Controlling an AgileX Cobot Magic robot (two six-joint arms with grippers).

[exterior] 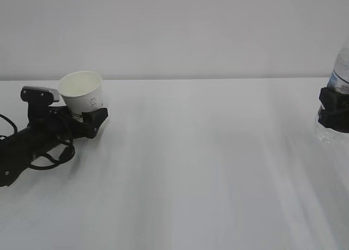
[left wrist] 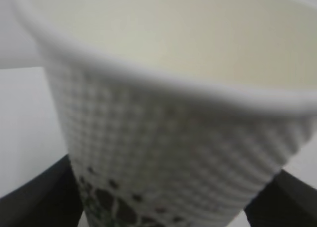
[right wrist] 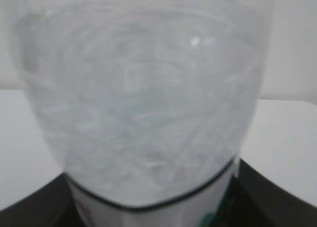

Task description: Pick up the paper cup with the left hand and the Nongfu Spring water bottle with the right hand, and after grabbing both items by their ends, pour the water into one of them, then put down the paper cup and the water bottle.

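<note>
At far left the left gripper [exterior: 90, 119] straddled the paper cup [exterior: 82, 94] near its base; at the right edge the right gripper [exterior: 334, 111] clasped the bottle [exterior: 339, 75]. A thin cup could crumple or tip.

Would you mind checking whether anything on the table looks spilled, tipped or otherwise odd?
Only one thing: the small white paper cup leans, its mouth tipped toward the camera, between the jaws of the black left gripper. No spill shows on the white table. The clear plastic bottle looks upright.
</note>
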